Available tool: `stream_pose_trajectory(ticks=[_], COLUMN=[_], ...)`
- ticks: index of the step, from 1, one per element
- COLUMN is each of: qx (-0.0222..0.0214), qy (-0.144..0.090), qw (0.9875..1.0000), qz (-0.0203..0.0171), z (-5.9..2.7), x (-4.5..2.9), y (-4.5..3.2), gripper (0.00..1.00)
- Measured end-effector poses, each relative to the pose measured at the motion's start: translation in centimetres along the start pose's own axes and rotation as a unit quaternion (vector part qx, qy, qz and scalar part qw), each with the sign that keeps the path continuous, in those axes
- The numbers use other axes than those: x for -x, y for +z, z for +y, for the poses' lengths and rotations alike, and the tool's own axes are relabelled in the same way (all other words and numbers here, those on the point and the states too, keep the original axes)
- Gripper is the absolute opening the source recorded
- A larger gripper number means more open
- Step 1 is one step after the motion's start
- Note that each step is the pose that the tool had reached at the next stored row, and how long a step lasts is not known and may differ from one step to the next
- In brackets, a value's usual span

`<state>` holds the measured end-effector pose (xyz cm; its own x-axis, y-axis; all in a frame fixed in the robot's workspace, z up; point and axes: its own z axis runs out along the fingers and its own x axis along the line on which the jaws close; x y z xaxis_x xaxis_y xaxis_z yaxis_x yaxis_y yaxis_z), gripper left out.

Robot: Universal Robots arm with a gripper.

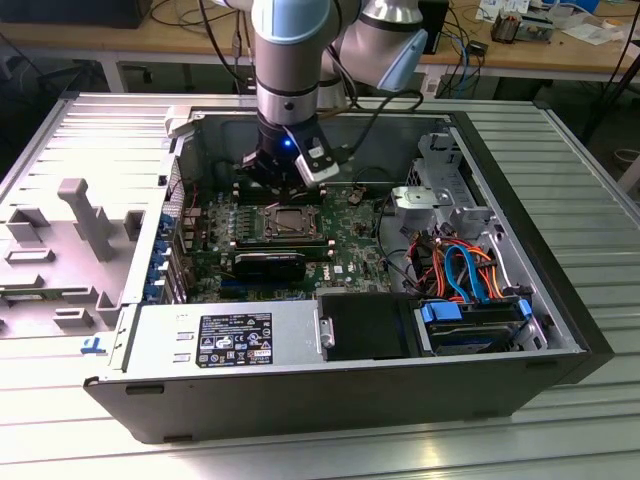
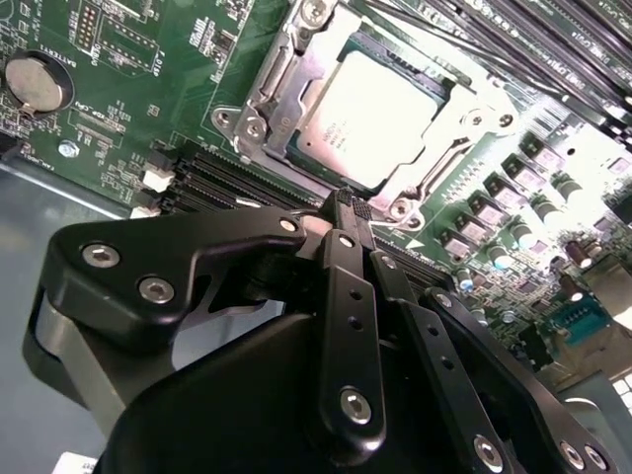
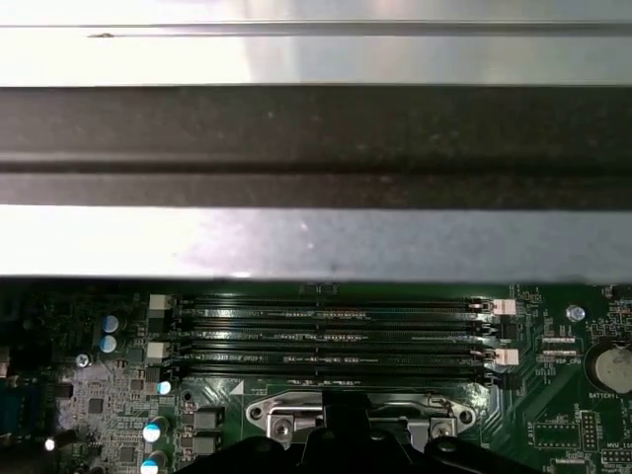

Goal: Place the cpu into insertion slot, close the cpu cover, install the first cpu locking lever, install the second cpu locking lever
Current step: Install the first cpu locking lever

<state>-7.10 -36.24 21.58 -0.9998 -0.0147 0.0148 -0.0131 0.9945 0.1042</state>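
The cpu (image 2: 380,114), a dull silver square, lies in the insertion slot (image 1: 290,222) on the green motherboard. The cpu cover (image 2: 275,94), a silver frame with a square window, lies flat around the chip. My black gripper (image 2: 346,202) is shut, its fingertips pressed together with nothing visible between them. They hang just off the edge of the socket that faces the memory slots (image 3: 336,336). In the exterior view the gripper (image 1: 281,186) points down just behind the socket. The first wrist view catches that same socket edge (image 3: 355,415). I cannot tell how the locking levers stand.
The open case's metal wall (image 3: 316,237) rises close behind the memory slots. A coin battery (image 2: 38,84) sits on the board. A grey power supply (image 1: 230,340) lies at the case front. A drive cage with orange and blue cables (image 1: 465,270) fills the exterior view's right.
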Motion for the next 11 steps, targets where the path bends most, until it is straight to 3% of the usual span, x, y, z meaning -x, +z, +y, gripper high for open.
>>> stream_pose_trajectory(ticks=[11], qx=[-0.0004], qy=[0.000], qw=[1.0000], qz=[0.0000], z=[-0.04], x=[0.76], y=[0.30], gripper=[0.11])
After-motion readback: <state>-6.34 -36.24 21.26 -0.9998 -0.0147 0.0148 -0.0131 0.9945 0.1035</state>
